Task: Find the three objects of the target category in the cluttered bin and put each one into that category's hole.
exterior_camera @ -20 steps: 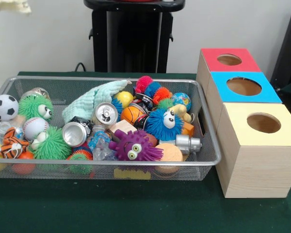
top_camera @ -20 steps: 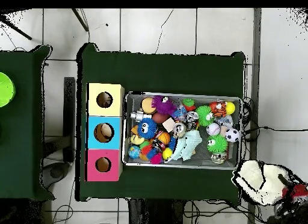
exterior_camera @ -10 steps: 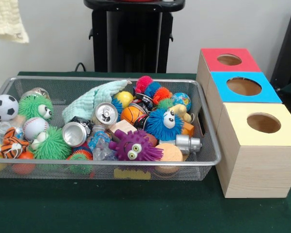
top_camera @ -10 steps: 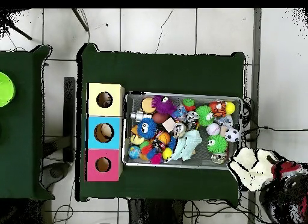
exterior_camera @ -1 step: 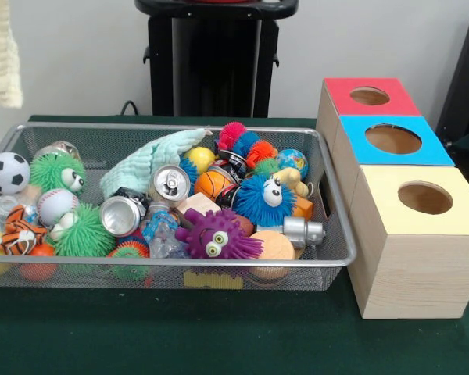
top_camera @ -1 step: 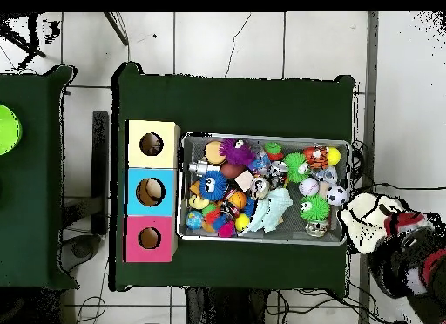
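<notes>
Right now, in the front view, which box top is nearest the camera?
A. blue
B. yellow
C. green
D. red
B: the yellow box is the lowest and nearest of the row beside the bin, with the blue box behind it and the red box farthest back.
</notes>
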`<state>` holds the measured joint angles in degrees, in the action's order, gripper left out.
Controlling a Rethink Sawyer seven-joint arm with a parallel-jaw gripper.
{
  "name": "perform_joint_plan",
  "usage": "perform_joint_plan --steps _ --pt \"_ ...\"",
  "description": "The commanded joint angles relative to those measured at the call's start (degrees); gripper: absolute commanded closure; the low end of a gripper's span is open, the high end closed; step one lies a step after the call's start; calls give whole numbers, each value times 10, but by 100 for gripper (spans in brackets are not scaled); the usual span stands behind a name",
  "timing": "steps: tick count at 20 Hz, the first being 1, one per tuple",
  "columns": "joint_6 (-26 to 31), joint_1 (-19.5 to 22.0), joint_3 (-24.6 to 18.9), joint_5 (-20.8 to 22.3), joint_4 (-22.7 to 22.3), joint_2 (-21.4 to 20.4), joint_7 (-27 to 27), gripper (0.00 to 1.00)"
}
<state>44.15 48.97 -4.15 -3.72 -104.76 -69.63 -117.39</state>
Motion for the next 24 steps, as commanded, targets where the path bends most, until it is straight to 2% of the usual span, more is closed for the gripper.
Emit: perform_joint_plan --steps 1,5,8,10,11,13,17,24 --pt "-28 30 -80 -17 4 41 112 0" --pt "8 71 -92 -8 32 43 147 0" --pt "-20 107 -115 -16 20 46 165 0" --pt "-26 116 -126 -9 17 44 162 0" --pt "-29 121 -131 -5 15 42 160 100" --pt "-30 128 -142 -1 10 40 158 100" --pt "-83 136 -157 12 12 33 136 100" --pt "-86 143 -173 11 -7 26 119 100"
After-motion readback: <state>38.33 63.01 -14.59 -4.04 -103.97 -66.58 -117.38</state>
